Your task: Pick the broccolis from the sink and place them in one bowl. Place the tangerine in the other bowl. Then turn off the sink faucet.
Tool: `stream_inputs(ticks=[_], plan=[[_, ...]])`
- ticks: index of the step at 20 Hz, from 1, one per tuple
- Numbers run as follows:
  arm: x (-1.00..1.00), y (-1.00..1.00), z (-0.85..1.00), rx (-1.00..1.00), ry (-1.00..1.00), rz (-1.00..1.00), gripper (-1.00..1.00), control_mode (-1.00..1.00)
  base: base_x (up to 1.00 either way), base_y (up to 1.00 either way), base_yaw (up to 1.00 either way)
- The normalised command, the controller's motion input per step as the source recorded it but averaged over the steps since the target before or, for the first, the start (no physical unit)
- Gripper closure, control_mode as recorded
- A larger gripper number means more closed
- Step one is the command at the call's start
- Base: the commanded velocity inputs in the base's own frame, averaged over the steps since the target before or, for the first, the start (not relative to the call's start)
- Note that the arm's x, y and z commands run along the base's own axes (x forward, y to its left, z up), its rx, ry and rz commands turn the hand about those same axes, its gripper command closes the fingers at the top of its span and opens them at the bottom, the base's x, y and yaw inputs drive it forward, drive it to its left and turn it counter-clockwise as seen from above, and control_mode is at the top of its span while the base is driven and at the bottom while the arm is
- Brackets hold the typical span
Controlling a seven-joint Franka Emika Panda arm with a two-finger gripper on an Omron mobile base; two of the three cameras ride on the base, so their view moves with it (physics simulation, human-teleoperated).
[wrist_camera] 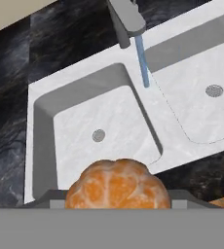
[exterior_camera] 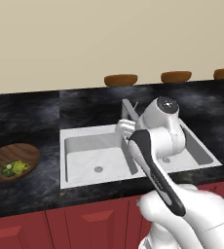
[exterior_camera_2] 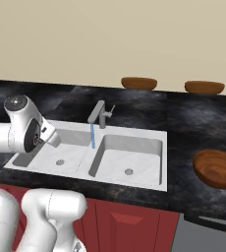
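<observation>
Hand view: the tangerine [wrist_camera: 118, 185] is seen pressed close at the bottom, held by the fingers, which are closed on it, above the near rim of the sink [wrist_camera: 92, 124]. Both white basins are seen bare, each with a round grey drain. A thin blue stream of water is seen falling from the spout of the sink faucet [wrist_camera: 126, 19] onto the divider between the basins.

From the left base view, the arm is seen bent over the middle of the sink [exterior_camera: 80, 160], hiding the fingers. A wide dark-brown bowl [exterior_camera: 11, 161] is set on the black worktop [exterior_camera: 31, 109] left of the sink, and the broccolis [exterior_camera: 14, 168] are lying in it as a green and yellow cluster.

From the right base view, a second wide wooden bowl [exterior_camera_2: 216, 168] is seen on the worktop right of the sink, well apart from it. Brown stool backs are lined behind the far edge of the worktop.
</observation>
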Motion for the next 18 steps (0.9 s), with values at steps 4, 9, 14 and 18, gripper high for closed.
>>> stream_inputs(ticks=[4,9,14,18], plan=[[-0.27,-0.84,0.40,0.00,0.00,-0.14,1.00,-1.00,0.00,0.00,0.00],[-0.23,-0.90,0.25,0.00,0.04,-0.15,1.00,-1.00,0.00,0.00,0.00],[-0.12,-0.83,0.11,-0.03,0.01,-0.16,1.00,-1.00,0.00,0.00,0.00],[-0.06,-0.81,0.05,-0.03,0.00,-0.15,1.00,-1.00,0.00,0.00,0.00]])
